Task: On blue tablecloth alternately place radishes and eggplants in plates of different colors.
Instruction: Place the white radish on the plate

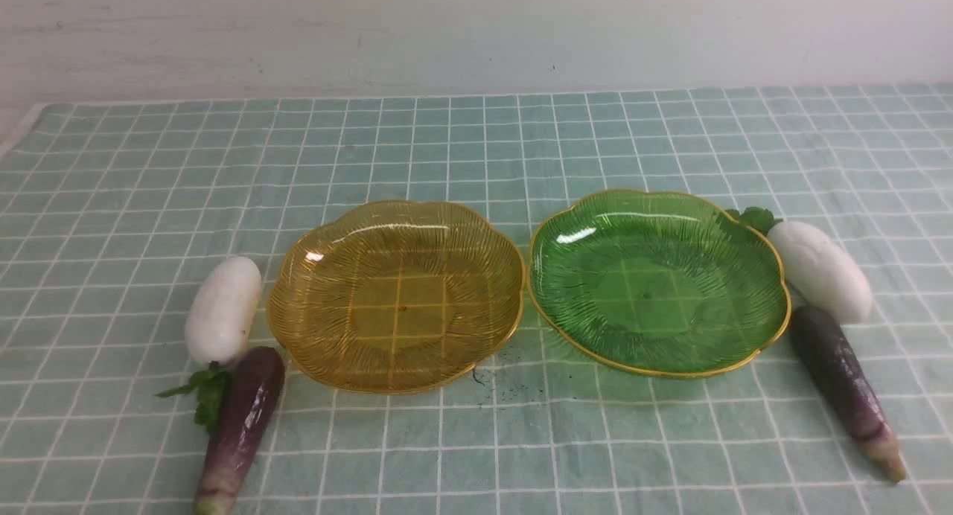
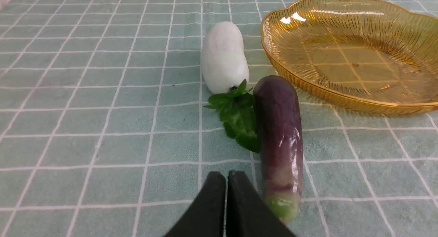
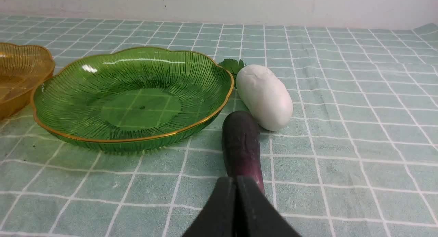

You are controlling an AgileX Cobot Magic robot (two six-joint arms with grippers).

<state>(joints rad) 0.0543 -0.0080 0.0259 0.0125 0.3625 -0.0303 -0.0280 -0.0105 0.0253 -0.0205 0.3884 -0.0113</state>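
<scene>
On the blue tablecloth (image 1: 476, 143) an amber plate (image 1: 298, 306) and a green plate (image 1: 752, 247) lie side by side, both with nothing in them. Left of the amber plate lie a white radish (image 1: 223, 309) and a purple eggplant (image 1: 242, 422). Right of the green plate lie a second radish (image 1: 820, 269) and eggplant (image 1: 841, 377). No gripper shows in the front view. My left gripper (image 2: 226, 175) is shut and holds nothing, just short of the eggplant (image 2: 279, 134) and radish (image 2: 224, 57). My right gripper (image 3: 236, 180) is shut and holds nothing, near the eggplant (image 3: 241, 144), radish (image 3: 264, 96) and green plate (image 3: 58, 134).
A pale wall (image 1: 476, 31) rises behind the table's far edge. The cloth's left edge (image 1: 18, 128) shows at the back left. Small dark specks (image 1: 499, 373) lie on the cloth in front of the gap between the plates.
</scene>
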